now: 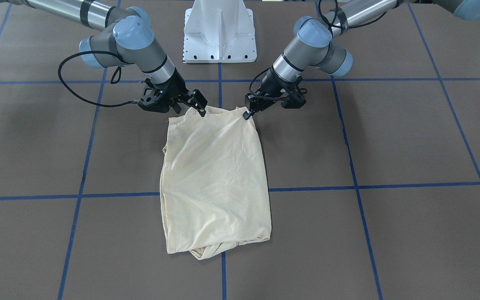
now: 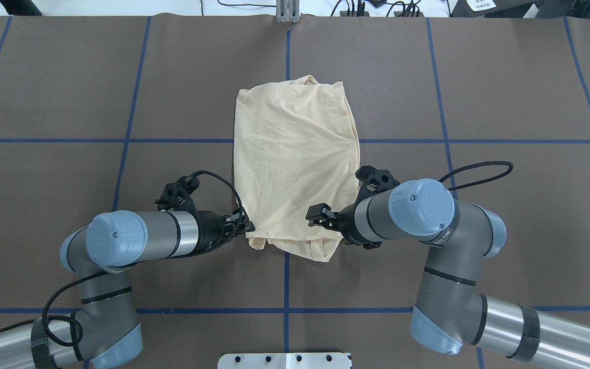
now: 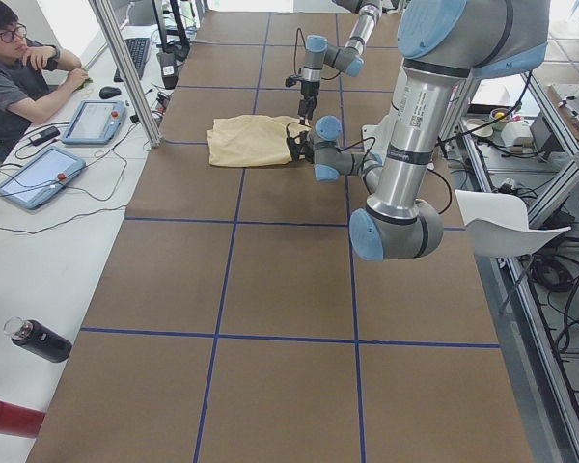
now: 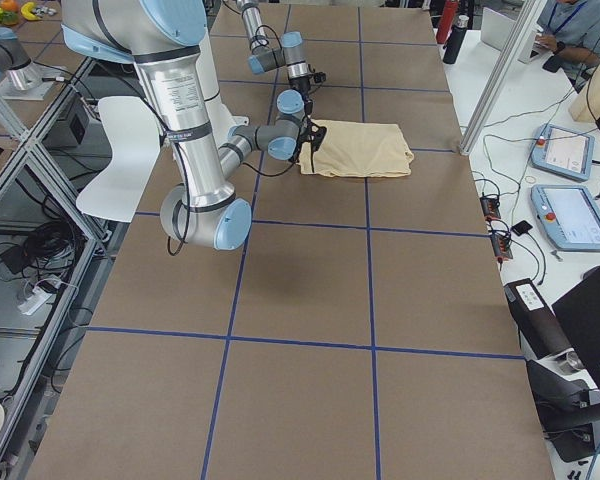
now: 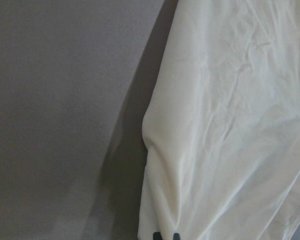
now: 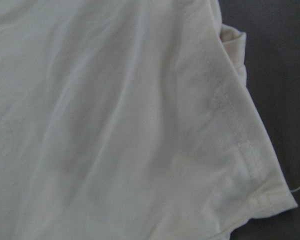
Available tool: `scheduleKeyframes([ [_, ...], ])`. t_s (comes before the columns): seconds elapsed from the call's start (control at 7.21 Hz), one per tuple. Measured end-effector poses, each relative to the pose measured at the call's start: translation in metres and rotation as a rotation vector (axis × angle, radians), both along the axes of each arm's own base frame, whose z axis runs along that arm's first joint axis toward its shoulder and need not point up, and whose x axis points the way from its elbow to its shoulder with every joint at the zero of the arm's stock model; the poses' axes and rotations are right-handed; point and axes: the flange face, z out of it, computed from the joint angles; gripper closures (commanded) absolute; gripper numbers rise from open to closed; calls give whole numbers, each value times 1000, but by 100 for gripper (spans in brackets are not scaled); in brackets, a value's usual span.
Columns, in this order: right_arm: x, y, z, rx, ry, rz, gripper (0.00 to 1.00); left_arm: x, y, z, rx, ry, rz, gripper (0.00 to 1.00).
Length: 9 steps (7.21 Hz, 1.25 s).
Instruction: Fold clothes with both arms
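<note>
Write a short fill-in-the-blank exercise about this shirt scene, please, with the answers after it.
1. The table has ___ grid lines.
2. The left gripper and the right gripper are both at the shirt's edge nearest the ___.
3. In the front-facing view, the left gripper appears on the ___ side.
Answers: blue; robot; right.

Shirt (image 2: pixel 295 148) folded; left jaws on near edge, right jaws open above it

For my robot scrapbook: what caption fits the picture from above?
The left gripper and right gripper are at the near corners of a folded cream shirt on the brown table.
</note>
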Motion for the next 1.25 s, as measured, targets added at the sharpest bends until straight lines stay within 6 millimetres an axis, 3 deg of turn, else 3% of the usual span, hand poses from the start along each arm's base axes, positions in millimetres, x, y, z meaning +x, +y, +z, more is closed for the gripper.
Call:
scheduleKeyframes([
  [0.28,-2,1,3,-25,46,-1,0,0,0,1,0,-1,1,100],
  [0.69,-15,-4,-27,-54,181,-16,0,1,0,4,0,-2,0,100],
  [1.25,-38,-16,-21,-37,275,-38,0,1,0,5,0,-1,-1,100],
])
